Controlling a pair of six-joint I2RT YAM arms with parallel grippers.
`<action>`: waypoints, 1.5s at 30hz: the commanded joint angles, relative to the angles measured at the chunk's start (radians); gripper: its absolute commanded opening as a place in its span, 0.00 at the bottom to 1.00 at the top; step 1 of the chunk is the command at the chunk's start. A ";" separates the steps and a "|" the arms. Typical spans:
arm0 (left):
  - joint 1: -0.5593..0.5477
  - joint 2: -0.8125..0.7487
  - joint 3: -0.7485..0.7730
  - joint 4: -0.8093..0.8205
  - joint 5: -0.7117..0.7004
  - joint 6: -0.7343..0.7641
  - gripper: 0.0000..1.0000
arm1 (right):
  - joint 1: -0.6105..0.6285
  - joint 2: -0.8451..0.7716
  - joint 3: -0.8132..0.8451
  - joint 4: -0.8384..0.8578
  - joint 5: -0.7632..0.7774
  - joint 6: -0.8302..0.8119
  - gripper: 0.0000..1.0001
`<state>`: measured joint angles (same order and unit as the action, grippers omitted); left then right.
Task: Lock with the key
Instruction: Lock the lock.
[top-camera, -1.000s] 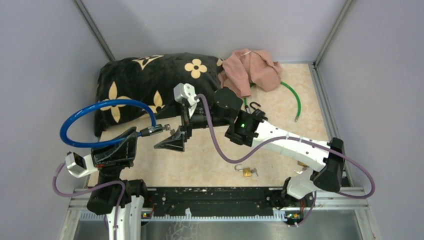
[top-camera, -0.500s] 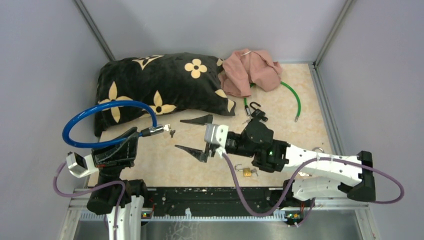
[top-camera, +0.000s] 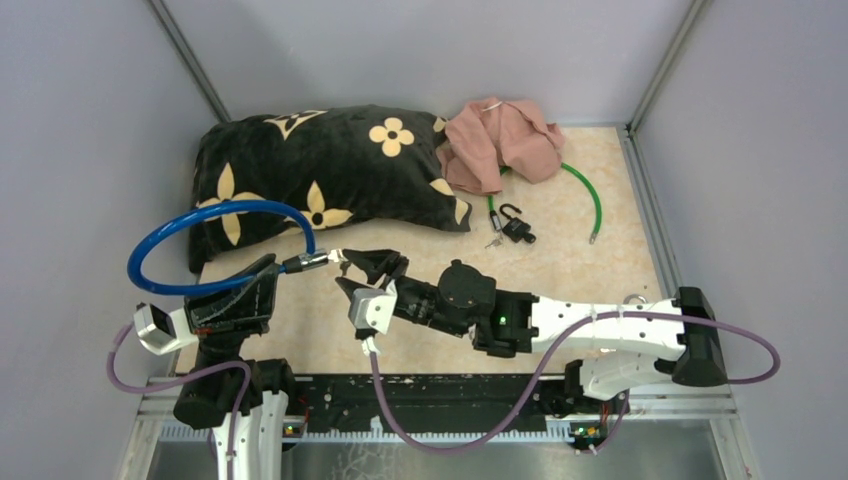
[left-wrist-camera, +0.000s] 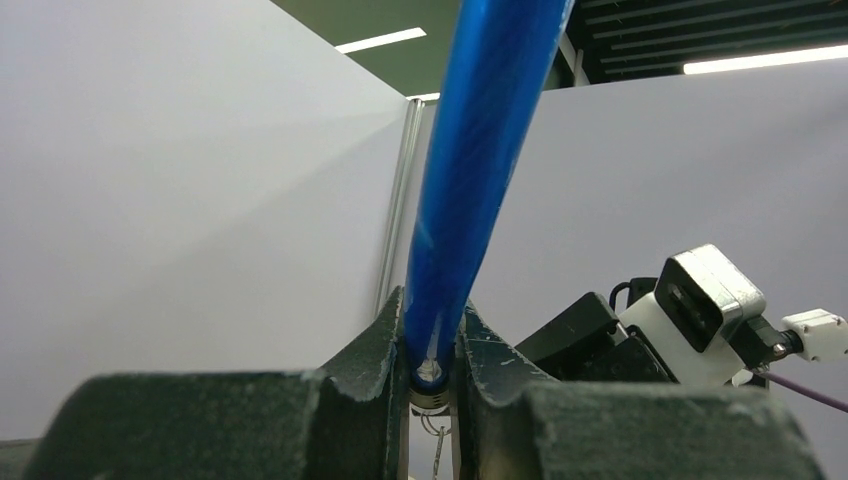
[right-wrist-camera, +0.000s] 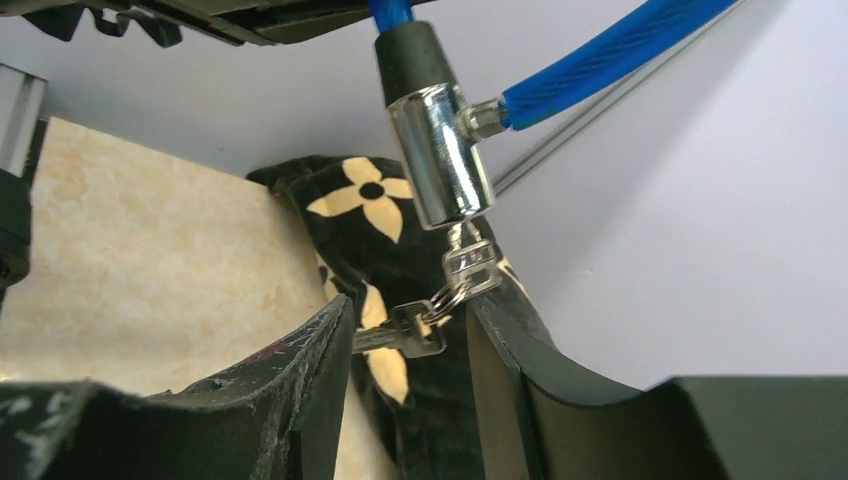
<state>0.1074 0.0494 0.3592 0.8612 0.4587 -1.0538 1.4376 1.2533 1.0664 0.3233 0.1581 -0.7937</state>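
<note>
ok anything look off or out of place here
The keys: one sits in the silver barrel of the blue cable lock, while a spare key dangles off its ring between the fingers of the right gripper, which may grab the wrong one. A pink cloth lies crumpled over the green cable.

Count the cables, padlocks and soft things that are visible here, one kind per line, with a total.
Cables: 2 (blue cable, green cable)
Padlocks: 1 (black padlock)
Soft things: 2 (pillow, pink cloth)
Total: 5
</note>
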 joint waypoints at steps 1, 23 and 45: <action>0.001 -0.011 0.018 0.025 -0.006 -0.004 0.00 | 0.006 0.000 0.090 0.049 0.034 -0.035 0.44; 0.000 -0.016 0.012 0.044 0.032 0.017 0.00 | 0.006 0.039 0.200 -0.114 0.008 -0.018 0.00; 0.001 -0.029 0.013 0.043 0.038 0.028 0.00 | -0.128 0.046 0.395 -0.290 -0.388 0.510 0.98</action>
<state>0.1074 0.0360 0.3592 0.8814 0.5034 -1.0271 1.3457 1.3029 1.3651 -0.0284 -0.0189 -0.4946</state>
